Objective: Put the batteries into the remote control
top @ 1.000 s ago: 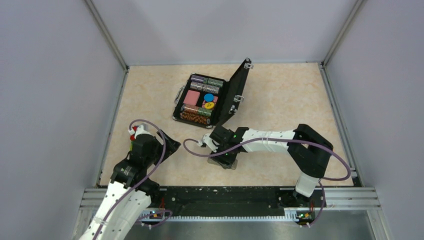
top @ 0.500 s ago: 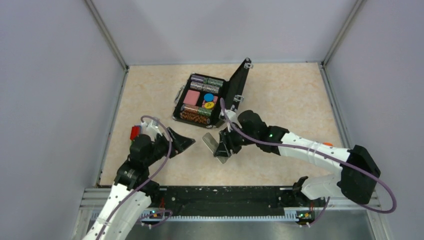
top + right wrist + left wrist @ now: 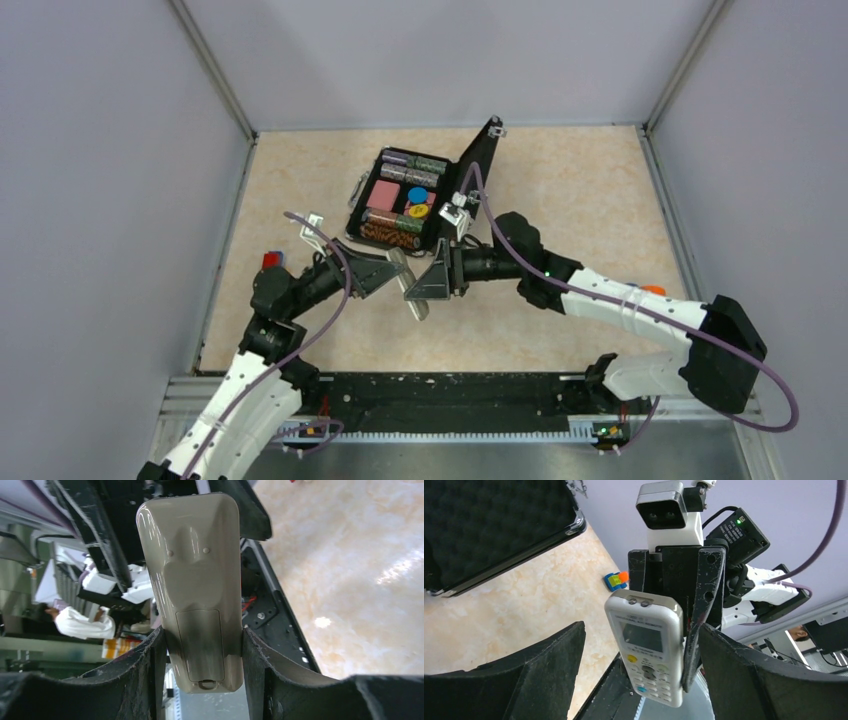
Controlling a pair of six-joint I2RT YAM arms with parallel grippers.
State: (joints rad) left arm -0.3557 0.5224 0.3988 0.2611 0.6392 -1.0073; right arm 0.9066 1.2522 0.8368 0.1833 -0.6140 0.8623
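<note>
The remote control (image 3: 649, 650) is white with a small display and a teal key. It is held upright in the air between my two grippers. My right gripper (image 3: 202, 635) is shut on its sides. The right wrist view shows its grey back (image 3: 197, 585) with the battery cover closed. In the top view the remote (image 3: 418, 305) hangs above the table's middle. My left gripper (image 3: 641, 627) is open, its fingers spread wide on either side of the remote without touching it; in the top view it (image 3: 385, 272) sits just left of the remote. The batteries are not in view.
An open black case (image 3: 372, 232) with striped chip rolls stands at the back centre, its foam lid (image 3: 499, 525) close behind my grippers. A small multicoloured block toy (image 3: 615, 580) lies on the table to the right. A small red and blue thing (image 3: 270, 261) lies by the left wall.
My right gripper has lifted the remote off the table and carried it left and back. My left gripper has swung right, up to the remote.
</note>
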